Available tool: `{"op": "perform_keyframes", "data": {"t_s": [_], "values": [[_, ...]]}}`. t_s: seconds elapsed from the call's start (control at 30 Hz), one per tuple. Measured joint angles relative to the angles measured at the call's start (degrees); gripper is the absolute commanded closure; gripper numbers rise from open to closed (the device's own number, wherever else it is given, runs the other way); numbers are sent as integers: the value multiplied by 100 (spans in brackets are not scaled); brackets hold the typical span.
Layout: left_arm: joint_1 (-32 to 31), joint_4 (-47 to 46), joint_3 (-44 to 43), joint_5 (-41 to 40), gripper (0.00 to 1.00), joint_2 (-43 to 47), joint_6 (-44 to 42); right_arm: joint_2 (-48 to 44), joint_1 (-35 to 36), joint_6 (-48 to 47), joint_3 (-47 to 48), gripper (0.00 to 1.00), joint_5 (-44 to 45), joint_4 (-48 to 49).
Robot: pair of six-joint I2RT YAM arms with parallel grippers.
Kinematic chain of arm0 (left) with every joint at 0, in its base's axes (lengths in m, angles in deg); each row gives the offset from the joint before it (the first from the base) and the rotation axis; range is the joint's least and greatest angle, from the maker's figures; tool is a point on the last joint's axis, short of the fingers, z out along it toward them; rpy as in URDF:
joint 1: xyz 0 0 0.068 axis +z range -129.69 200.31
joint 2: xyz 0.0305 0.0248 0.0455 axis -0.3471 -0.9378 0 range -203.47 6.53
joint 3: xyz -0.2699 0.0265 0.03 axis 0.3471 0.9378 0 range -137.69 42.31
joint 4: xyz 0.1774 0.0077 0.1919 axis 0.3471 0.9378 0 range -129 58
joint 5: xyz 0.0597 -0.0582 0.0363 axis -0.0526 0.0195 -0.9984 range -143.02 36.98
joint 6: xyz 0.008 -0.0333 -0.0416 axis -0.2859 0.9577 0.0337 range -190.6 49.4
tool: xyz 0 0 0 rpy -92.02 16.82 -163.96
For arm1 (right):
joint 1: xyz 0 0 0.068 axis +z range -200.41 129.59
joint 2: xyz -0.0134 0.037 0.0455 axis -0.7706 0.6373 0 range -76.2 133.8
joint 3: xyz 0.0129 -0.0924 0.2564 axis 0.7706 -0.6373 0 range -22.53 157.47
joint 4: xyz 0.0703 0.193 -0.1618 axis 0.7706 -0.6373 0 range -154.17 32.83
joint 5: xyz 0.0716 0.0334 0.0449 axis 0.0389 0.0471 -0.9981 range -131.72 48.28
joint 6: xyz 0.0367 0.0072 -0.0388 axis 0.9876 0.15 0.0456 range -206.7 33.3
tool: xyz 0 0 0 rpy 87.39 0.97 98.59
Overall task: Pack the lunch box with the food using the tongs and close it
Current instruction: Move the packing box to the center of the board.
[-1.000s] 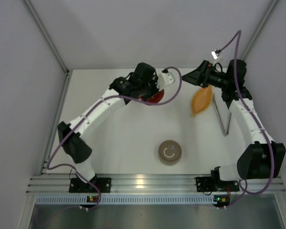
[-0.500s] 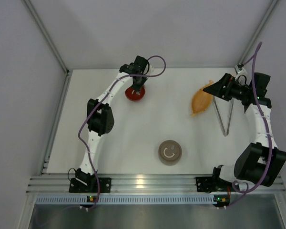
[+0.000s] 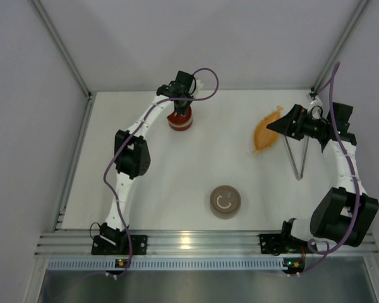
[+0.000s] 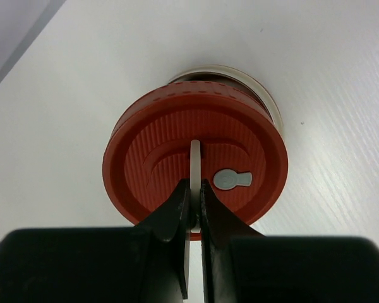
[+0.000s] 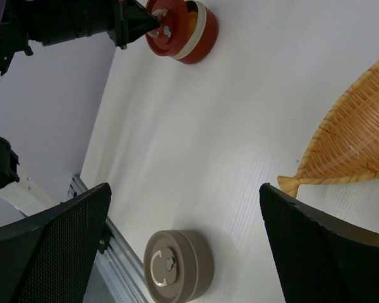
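Note:
The lunch box (image 3: pixel 180 121) is a round red tin with a white rim (image 4: pixel 265 95), standing at the back left. Its red lid (image 4: pixel 196 161) sits skewed over the opening. My left gripper (image 4: pixel 194 211) is shut on the lid's thin white handle (image 4: pixel 195 158). In the right wrist view an orange bit of food (image 5: pixel 191 17) shows in the gap between the lid (image 5: pixel 166 28) and the box (image 5: pixel 201 38). The grey tongs (image 3: pixel 299 158) lie on the table at the right. My right gripper (image 3: pixel 273 125) hangs open above the dish, left of the tongs, holding nothing.
A flat orange leaf-shaped woven dish (image 3: pixel 267 130) lies just left of the tongs. A closed brown round tin (image 3: pixel 225 201) stands front centre, also in the right wrist view as the brown tin (image 5: pixel 177 265). White walls stand behind and at both sides.
The left arm has stretched out and its gripper, with the red lid, has moved left and back over the box. The right gripper has swung from the back to the dish's right side.

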Motion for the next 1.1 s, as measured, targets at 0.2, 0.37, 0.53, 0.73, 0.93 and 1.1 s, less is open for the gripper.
{"op": "perform_keyframes", "data": {"t_s": [0.2,0.37,0.53,0.73,0.93,1.1], "values": [[138,-260,-94,-7,100,-258,-17,0,0,-85,-55,1,-37,-48],[197,-422,-160,33,100,-466,-74,0,0,-157,-55,0,-83,-101],[197,-450,-166,146,100,-470,-149,0,0,-201,-55,1,-118,-164],[201,-498,-7,411,100,-411,-387,2,0,-243,-55,1,-201,-275],[160,-494,1287,857,100,448,-599,4,0,-365,-55,2,-330,-417],[-68,-245,3364,1182,100,1893,-608,-9,0,-411,-129,2,-437,-466]]}}
